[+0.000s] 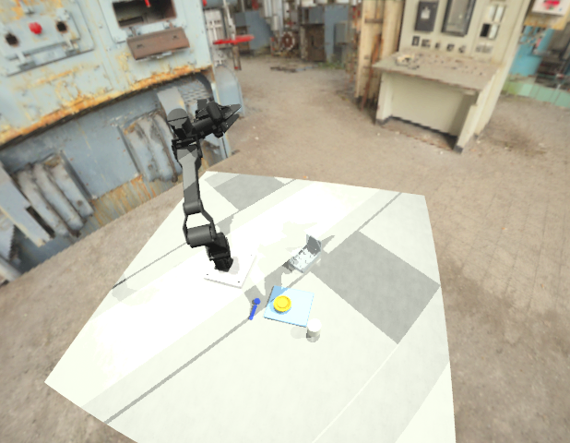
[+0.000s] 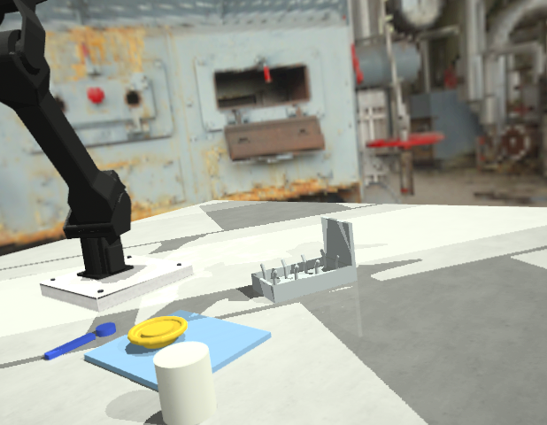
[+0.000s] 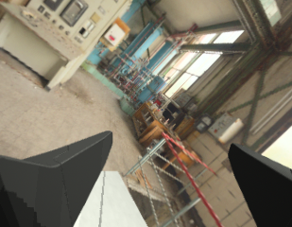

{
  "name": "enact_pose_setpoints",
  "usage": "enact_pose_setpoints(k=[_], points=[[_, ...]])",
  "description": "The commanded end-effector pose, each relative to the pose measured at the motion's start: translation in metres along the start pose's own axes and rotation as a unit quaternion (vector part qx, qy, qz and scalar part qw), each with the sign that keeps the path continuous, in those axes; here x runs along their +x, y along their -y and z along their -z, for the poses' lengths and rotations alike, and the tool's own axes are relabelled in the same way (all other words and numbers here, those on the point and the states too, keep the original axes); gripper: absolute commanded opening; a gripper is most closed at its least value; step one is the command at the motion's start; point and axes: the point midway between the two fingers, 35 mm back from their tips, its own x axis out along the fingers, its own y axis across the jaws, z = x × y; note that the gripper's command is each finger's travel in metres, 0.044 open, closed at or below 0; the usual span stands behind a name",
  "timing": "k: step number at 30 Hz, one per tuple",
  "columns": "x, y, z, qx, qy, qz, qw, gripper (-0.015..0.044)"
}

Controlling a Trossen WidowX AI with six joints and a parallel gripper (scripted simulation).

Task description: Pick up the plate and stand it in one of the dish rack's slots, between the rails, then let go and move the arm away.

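A yellow plate [image 1: 281, 304] [image 2: 157, 330] lies on the light blue board, toward the board's side nearest the blue spoon. The grey dish rack [image 1: 304, 258] [image 2: 312, 283] stands farther back, with short pegs in its tray and a tall panel at one end. No plate stands in it. My gripper [image 1: 238, 114] [image 3: 169, 143] is raised high above the table, far from plate and rack. In the wrist view its fingers stand wide apart with nothing between them. The gripper is outside the exterior view, where only part of the arm shows.
The light blue board [image 1: 300, 307] [image 2: 234, 336] lies flat under the plate. A blue spoon [image 1: 254, 309] [image 2: 74, 343] lies beside it. A white cylinder [image 1: 314, 328] [image 2: 186, 384] stands by the board's near corner. The arm's white base plate [image 1: 237, 276] [image 2: 141, 283] is behind.
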Motion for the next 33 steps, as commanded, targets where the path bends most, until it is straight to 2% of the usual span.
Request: enact_pose_setpoints(k=[1,6,19,33], points=[[0.0,0.0,0.0,0.001,0.0,0.001,1.0,0.04],[0.011,0.002,0.002,0.009,-0.006,0.023,1.0,0.04],[0.053,-0.008,0.019,-0.069,-0.043,0.053,0.995,0.04],[0.099,-0.011,0.065,-0.131,-0.116,0.055,0.983,0.04]])
